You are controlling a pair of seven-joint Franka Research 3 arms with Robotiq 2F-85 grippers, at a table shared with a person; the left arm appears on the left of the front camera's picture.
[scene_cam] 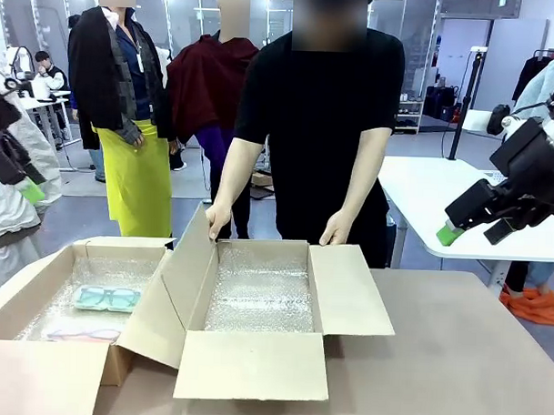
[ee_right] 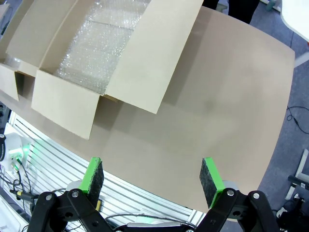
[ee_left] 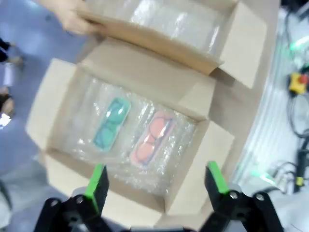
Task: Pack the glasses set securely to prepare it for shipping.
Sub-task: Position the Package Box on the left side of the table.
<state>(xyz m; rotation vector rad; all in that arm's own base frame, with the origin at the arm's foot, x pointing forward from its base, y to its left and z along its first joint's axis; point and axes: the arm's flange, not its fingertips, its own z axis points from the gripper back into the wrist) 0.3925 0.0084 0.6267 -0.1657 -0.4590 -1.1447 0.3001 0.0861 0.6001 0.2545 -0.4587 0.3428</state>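
Observation:
The mint-green-framed glasses case (scene_cam: 107,298) (ee_left: 111,124) and the pink-framed glasses case (scene_cam: 81,334) (ee_left: 152,140) lie side by side on bubble wrap inside the left cardboard box (scene_cam: 38,286). My left gripper (ee_left: 157,186) hangs open high above that box, nothing between its fingers; it also shows at the left edge of the front view (scene_cam: 27,191). My right gripper (scene_cam: 472,232) (ee_right: 152,179) is open and empty, raised over the bare table at the right. A second open box (scene_cam: 260,302) (ee_right: 96,53), lined with bubble wrap, stands in the middle.
A person stands at the far side with both hands (scene_cam: 335,235) on the far rim of the middle box. Its flaps (scene_cam: 253,366) spread out toward me and to the sides. The brown table (scene_cam: 454,359) is bare at the right. A white table (scene_cam: 423,190) stands behind.

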